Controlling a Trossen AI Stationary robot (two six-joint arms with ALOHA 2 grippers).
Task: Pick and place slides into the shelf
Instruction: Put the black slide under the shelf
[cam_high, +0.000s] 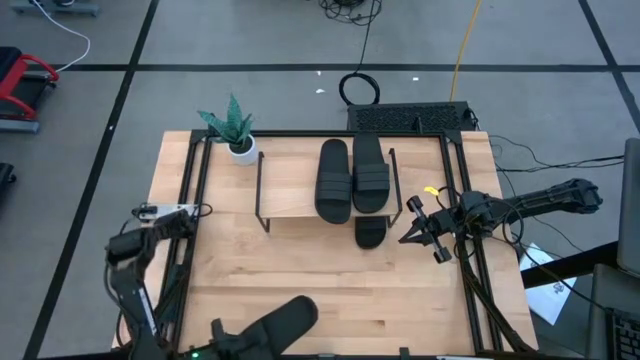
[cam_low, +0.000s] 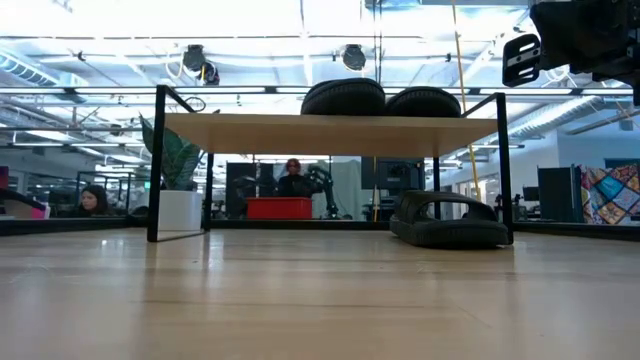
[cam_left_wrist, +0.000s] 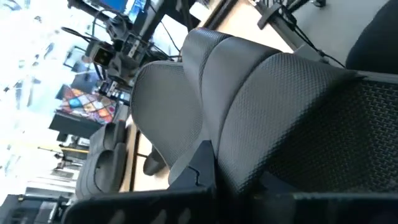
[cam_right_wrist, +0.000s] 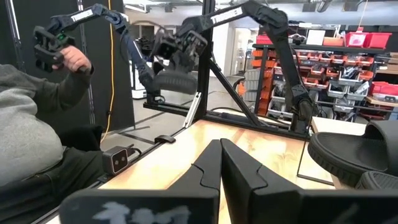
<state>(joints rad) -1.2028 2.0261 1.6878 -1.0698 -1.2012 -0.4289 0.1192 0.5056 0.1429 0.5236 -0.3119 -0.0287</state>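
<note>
Slides, high view: two (cam_high: 334, 180) (cam_high: 370, 172) lie side by side on the shelf's (cam_high: 290, 190) top board, toward its right end. A third slide (cam_high: 369, 231) pokes out from under the shelf's front edge. A fourth slide (cam_high: 283, 324) sits at the table's (cam_high: 300, 280) near edge, clamped in my left gripper (cam_high: 222, 333). My right gripper (cam_high: 415, 232) hangs just right of the shelf, fingers pressed together, empty. A potted plant (cam_high: 233, 128) stands at the shelf's back left corner.

Low view: the two top slides (cam_low: 343, 97) (cam_low: 424, 101) show as dark humps on the board (cam_low: 250, 122). The third slide (cam_low: 450, 219) rests on the table under the board's right end. My right gripper (cam_low: 527, 58) hangs above and right of the shelf. People sit in the room behind.

Left wrist view: the held slide (cam_left_wrist: 261, 106) fills the picture, pinched close against my fingers. The shelf slides (cam_left_wrist: 106, 162) lie farther off.

Right wrist view: my fingers (cam_right_wrist: 239, 171) are shut tight together over the table. A top slide (cam_right_wrist: 354, 155) is just beside them. A person's hand (cam_right_wrist: 73, 59) grips a control arm beyond the table.
</note>
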